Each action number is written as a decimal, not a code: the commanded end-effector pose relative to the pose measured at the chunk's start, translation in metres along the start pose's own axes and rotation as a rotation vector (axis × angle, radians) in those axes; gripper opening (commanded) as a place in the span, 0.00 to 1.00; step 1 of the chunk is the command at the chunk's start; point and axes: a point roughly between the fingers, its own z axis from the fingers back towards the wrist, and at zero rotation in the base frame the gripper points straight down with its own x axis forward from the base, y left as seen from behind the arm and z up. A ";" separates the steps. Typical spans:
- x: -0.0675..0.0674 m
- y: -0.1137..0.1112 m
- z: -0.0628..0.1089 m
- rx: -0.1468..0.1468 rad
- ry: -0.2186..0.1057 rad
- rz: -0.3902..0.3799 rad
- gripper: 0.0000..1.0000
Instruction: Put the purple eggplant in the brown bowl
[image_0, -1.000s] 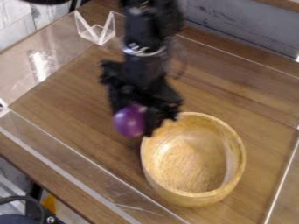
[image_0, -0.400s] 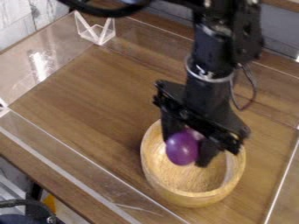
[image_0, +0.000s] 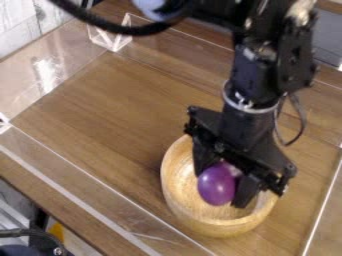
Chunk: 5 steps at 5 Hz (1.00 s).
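eggplant: purple toy (image_0: 217, 185), held between the black fingers (image_0: 223, 172)
bowl: light-brown wood (image_0: 187, 205), beneath the eggplant, on the desk (image_0: 100, 120) at five o'clock

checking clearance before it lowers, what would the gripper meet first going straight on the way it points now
Most likely the inside of the brown bowl, with the purple eggplant it holds touching first; from this one view the gap below is hard to judge.
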 end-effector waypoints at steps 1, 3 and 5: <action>0.000 0.001 0.000 -0.012 -0.028 -0.011 0.00; 0.002 0.004 -0.017 -0.024 -0.022 -0.012 0.00; 0.005 0.006 -0.021 -0.039 -0.024 -0.007 1.00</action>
